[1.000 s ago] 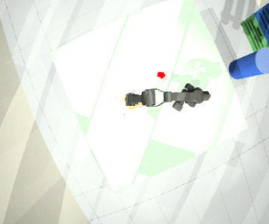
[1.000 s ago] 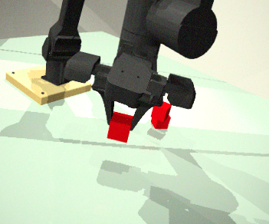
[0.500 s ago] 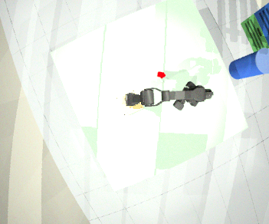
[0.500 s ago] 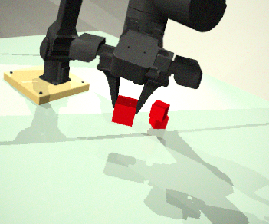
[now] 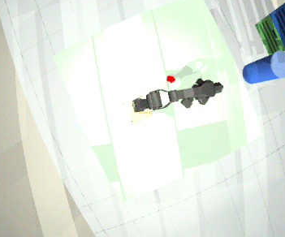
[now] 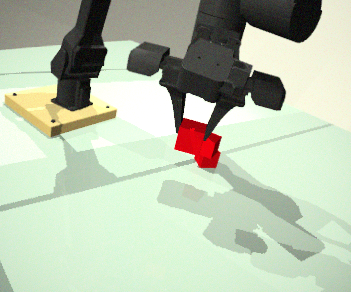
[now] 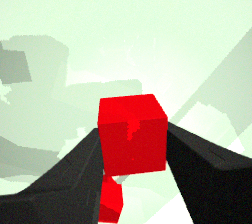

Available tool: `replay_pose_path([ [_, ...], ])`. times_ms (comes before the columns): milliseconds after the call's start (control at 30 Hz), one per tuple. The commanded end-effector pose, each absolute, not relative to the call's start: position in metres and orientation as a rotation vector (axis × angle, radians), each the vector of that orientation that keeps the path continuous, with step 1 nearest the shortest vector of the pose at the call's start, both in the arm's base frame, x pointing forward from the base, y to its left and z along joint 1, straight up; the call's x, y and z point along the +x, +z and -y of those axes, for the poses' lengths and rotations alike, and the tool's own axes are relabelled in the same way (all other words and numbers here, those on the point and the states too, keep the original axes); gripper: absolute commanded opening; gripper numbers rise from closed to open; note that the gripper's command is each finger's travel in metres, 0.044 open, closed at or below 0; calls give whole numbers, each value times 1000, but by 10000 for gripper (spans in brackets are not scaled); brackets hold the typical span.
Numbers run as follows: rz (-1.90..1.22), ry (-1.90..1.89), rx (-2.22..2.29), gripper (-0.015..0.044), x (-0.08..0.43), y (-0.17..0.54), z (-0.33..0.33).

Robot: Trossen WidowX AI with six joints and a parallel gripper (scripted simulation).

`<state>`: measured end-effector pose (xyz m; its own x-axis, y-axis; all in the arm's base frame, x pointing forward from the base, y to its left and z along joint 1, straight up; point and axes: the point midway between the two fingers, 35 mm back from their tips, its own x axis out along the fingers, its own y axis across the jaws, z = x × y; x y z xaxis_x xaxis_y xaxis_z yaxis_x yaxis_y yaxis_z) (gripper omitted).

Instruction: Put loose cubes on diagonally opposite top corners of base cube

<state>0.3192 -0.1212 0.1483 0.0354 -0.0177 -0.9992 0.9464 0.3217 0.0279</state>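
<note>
Pincer [image 6: 195, 129] pinches a red cube [image 6: 192, 139] between its dark fingers, carried above the pale green bench [image 6: 280, 190] at the centre of the exterior view. A second red cube [image 6: 209, 156] appears there just below and slightly right of the held one; they do not touch. In the wrist view it peeks out under the held cube [image 7: 132, 135], at lower centre [image 7: 110, 202]. Yet the target lies well off from beneath the grip, back toward the arm's base, calling for a clear sideways move before descending.
</note>
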Motion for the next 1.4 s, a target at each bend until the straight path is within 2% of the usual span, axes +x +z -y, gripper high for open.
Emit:
replay_pose_path([
  [0,-1302,-967,984,105,320,147,107],
  [1367,-1230,-1109,1149,105,314,139,-21],
])
